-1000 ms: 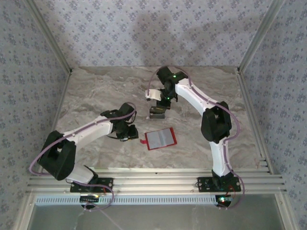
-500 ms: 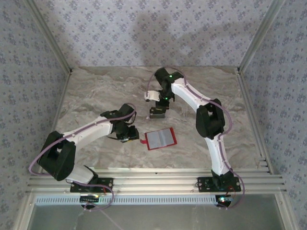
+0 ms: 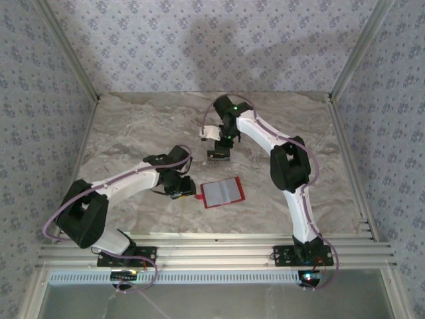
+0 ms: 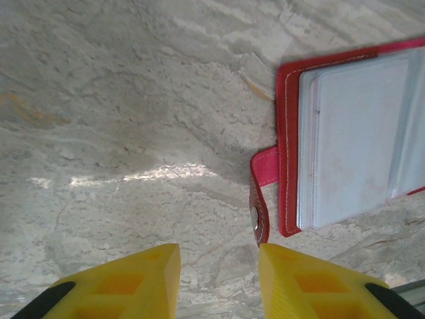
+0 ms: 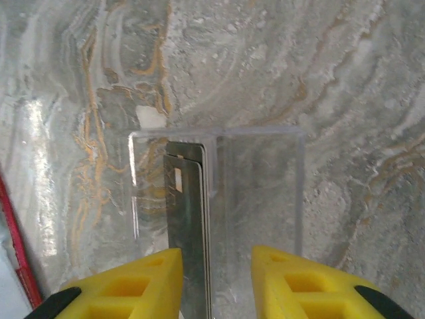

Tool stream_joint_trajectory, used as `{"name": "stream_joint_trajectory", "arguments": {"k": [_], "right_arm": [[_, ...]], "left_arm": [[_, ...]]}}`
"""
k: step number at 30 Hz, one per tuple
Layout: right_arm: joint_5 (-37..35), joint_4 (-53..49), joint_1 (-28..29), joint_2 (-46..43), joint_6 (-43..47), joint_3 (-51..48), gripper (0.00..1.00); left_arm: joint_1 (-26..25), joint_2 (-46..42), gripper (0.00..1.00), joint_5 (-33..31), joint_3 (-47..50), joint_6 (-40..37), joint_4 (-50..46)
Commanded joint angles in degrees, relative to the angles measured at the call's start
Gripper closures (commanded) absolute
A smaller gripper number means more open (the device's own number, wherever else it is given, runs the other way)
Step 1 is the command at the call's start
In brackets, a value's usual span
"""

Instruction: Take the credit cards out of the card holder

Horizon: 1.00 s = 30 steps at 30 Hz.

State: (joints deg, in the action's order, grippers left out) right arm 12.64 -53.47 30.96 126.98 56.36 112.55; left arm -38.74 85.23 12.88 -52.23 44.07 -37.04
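While the left gripper [image 4: 218, 269] hangs low over the grey marble-patterned table [image 3: 133, 133], its yellow fingers [image 4: 143, 279] stand partly apart with only bare tabletop in the gap between them. Ahead of those fingers and to their right lies the small flat red bifold card holder [image 4: 352, 139], spread open, its greyish clear pockets facing up. Its little red side tab [image 4: 262, 179], with a metal snap, points toward the gripper and ends just beyond the right fingertip, not touching it. From above, the left gripper [image 3: 180, 191] sits just left of the open card holder [image 3: 222, 192], level with the tab.

The right gripper [image 3: 217, 154] is farther back on the table, beyond the card holder's far edge and apart from it. In the right wrist view its yellow fingers [image 5: 133, 282] are also partly apart and clamp nothing. The thin grey rectangular credit cards [image 5: 189, 219], two showing, one slightly offset on the other, stand outside the red holder. They run from under the inner edge of the finger on the picture's left forward into the gap. They stand in a clear plastic holder [image 5: 259, 186] that sits upright on the marble just below the right gripper [image 5: 218, 266]. Whether the finger touches the cards I cannot tell.
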Motion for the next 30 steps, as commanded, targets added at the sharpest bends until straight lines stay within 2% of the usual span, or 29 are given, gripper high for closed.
{"name": "stream_joint_trajectory", "arguments": {"k": [1, 6, 12, 18, 21, 26, 30], "right_arm": [[-2.19, 5.39, -0.83, -6.14, -1.59, -3.57, 0.63], [-1.96, 8.53, -2.32, -11.34, -11.63, -8.62, 0.61], [-0.19, 17.83, -6.4, -20.43, -36.61, -21.23, 0.61], [6.51, 22.28, -10.54, -28.7, -59.09, -35.89, 0.65], [8.58, 20.84, -10.99, -30.67, -65.47, -41.17, 0.66], [13.49, 21.85, -10.73, -32.69, -69.23, -51.37, 0.66], [13.84, 24.69, -9.92, -34.16, -72.0, -58.02, 0.64]], "left_arm": [[-0.86, 1.33, 0.63, 0.85, -1.81, 0.31, 0.15], [-1.08, 1.28, 0.63, -0.37, -3.43, 0.18, -0.1], [-1.12, 1.13, 0.63, -1.84, -5.36, -0.57, -0.36], [-1.09, 1.54, 0.62, -2.39, -8.38, -1.35, -0.17], [-1.17, 2.59, 0.62, -2.21, -10.41, -1.91, -0.12], [-1.47, 6.46, 0.62, -0.08, -13.22, -2.62, 1.17], [-2.47, 10.58, 0.62, 1.21, -16.02, -3.02, 1.62]]}}
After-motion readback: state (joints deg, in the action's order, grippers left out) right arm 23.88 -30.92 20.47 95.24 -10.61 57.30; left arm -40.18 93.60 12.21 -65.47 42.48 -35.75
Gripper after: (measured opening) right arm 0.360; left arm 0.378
